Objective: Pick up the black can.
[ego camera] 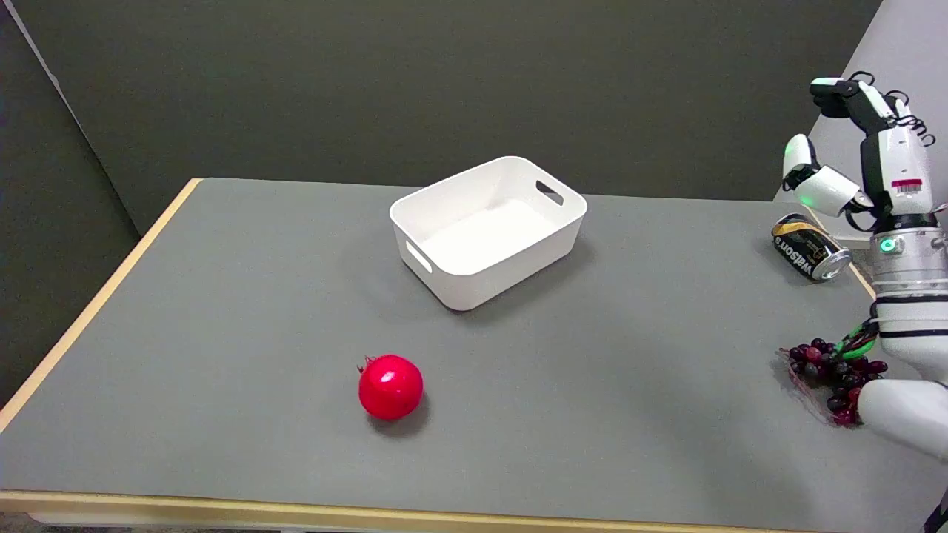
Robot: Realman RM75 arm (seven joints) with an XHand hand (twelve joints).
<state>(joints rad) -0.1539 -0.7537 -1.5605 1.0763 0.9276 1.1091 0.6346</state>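
A grey table (222,333) with a pale wood edge fills the head view, backed by dark panels. The robot's white right arm (907,348) rises along the table's right edge, its black-and-white right hand (863,159) held in the air with fingers (833,92) spread apart and grasping nothing. Well to the left of those fingers, near the middle of the table's far half, a white rectangular plastic bin (485,277) with cut-out handles sits turned at an angle, open side up. Just below the fingers and apart from them, the black can (809,247) lies on its side at the table's right edge, white lettering along its body and its silver end facing the camera's lower right. Nearer the camera than the fingers, beside the lower part of the arm, a bunch of dark purple grapes (833,377) rests on the table, partly hidden by the arm; whether the two touch cannot be told. Far to the lower left of the fingers, a red pomegranate (390,386) stands alone on the near half of the table, well apart from bin, can and grapes.
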